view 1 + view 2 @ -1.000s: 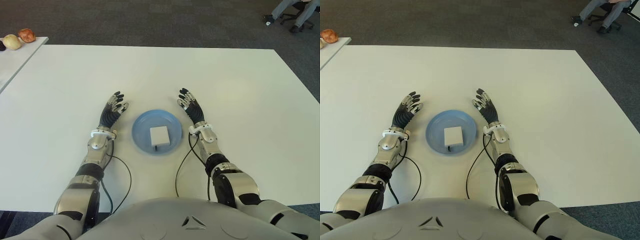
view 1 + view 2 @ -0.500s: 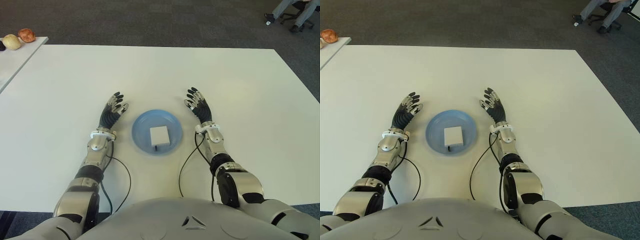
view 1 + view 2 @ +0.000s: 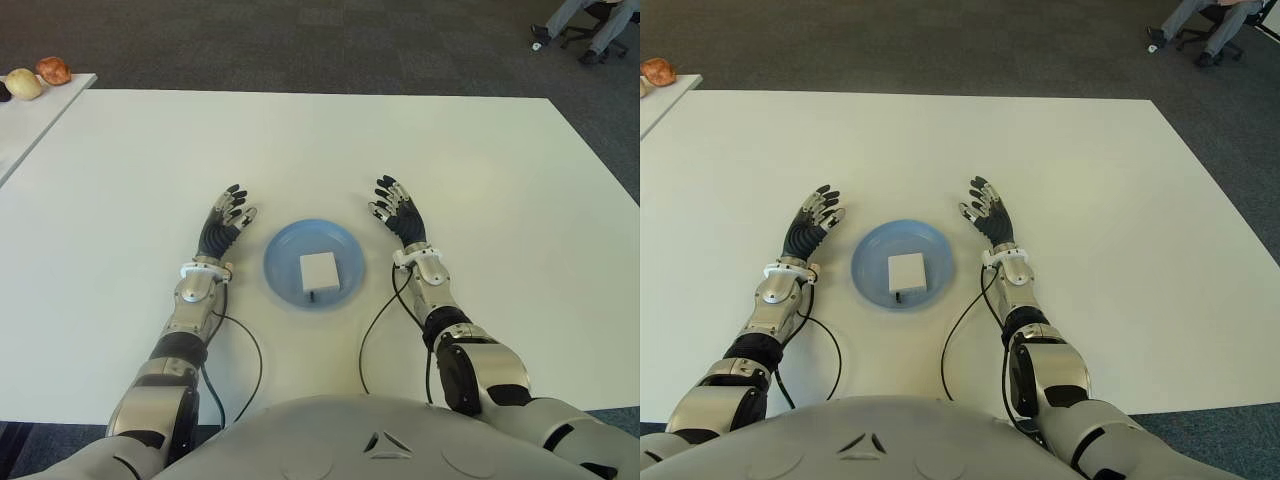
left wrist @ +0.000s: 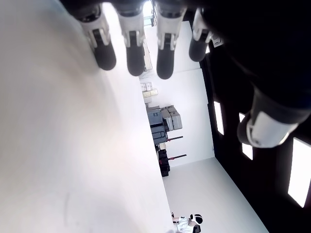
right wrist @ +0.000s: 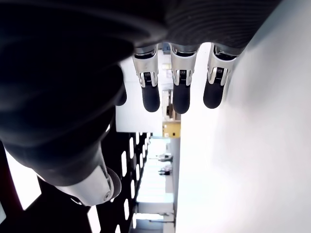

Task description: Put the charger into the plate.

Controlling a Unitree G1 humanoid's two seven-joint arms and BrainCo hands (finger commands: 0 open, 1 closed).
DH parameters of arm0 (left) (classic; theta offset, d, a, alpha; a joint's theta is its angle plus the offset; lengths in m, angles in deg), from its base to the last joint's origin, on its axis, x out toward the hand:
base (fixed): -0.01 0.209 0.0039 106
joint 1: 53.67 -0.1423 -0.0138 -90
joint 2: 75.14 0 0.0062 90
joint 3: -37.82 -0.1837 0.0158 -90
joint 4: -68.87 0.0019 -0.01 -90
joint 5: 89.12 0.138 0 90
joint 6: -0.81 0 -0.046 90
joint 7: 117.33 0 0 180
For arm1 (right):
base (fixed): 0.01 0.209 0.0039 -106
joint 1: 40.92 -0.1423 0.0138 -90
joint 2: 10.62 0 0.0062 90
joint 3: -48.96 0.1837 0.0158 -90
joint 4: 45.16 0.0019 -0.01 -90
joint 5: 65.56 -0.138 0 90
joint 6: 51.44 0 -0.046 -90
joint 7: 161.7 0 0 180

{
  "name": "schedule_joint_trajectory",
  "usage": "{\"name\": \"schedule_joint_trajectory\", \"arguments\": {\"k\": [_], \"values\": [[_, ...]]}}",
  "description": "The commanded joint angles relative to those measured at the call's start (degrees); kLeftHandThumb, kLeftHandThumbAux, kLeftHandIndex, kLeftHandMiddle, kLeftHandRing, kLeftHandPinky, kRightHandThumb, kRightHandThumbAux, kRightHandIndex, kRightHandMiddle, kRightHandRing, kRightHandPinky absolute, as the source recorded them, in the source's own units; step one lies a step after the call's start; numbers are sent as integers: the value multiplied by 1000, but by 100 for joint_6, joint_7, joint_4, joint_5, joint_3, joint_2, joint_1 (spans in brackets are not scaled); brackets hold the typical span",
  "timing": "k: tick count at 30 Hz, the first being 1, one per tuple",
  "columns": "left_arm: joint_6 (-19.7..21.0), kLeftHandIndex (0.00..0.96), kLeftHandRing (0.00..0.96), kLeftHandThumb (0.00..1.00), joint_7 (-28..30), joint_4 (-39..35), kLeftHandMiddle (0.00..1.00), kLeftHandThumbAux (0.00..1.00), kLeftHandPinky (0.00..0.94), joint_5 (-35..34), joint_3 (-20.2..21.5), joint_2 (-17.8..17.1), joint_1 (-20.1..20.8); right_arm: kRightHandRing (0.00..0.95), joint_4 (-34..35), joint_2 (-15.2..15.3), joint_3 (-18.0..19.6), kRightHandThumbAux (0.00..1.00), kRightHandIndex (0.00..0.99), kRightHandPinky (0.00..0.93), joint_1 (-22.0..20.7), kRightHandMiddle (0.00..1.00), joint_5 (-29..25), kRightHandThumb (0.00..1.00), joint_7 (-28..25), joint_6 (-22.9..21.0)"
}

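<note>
Inside the plate (image 3: pixel 280 262) lies the charger (image 3: pixel 318 271), squarish, flat.

Left hand (image 3: pixel 224 226): fingers spread and extended forward, holding nothing; its wrist view shows four straight fingers (image 4: pixel 131 46) side by side, the thumb set apart.
Left arm (image 3: pixel 185 325): reaches forward from the torso, forearm angled slightly inward toward the right hand, a black cable looping from near the wrist back to the body.
Right hand (image 3: pixel 401 213): fingers spread and extended forward, holding nothing; its wrist view shows three straight fingers (image 5: pixel 181 90) in a row, the thumb off to one side.
Right arm (image 3: pixel 445 325): reaches forward, forearm angled slightly inward toward the left hand, a black cable trailing from the wrist.
Hands to each other: well apart, roughly level, palms turned partly toward one another.
</note>
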Motion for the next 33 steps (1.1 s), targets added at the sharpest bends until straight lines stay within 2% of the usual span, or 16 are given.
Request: {"name": "schedule_joint_trajectory", "arguments": {"k": [1,8,33], "values": [[462,105,147,0,-60,331,167,538,139,40,-16,105,-427,119,-212,-3,-53,791,99,151,255,138,103,75,115,-82],[458,111,152,0,-135,373,173,537,140,52,-11,138,-405,120,-223,26,-86,789,99,152,270,138,134,69,188,-80],[433,107,159,0,-251,450,174,558,152,12,52,275,-340,134,-237,67,-11,794,104,162,275,155,15,75,-29,-116]]}}
